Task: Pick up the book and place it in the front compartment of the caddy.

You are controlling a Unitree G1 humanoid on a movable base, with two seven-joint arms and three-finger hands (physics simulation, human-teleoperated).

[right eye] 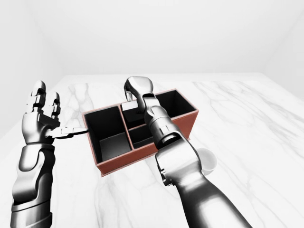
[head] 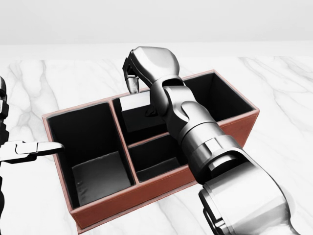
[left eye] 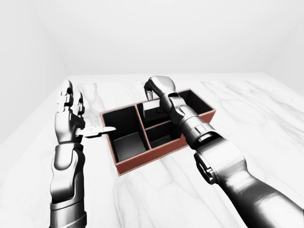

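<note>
The red-brown caddy (head: pixel 146 188) with black compartments lies across the middle of the head view. A dark book (head: pixel 139 117) with a pale top edge stands upright in the upper middle compartment. My right hand (head: pixel 133 89) hangs over it, fingers curled down and pinching the book's top edge. My left hand (left eye: pixel 78 116) is at the left of the caddy, fingers spread upward. Its thumb (head: pixel 36 148) points toward the caddy's left wall without touching it.
White marble tabletop (head: pixel 274 98) surrounds the caddy. A small white cup (right eye: pixel 209 161) sits on it beside my right forearm in the right-eye view. My right forearm (head: pixel 205 142) crosses over the lower middle compartment. The left compartment (head: pixel 93 147) is the largest.
</note>
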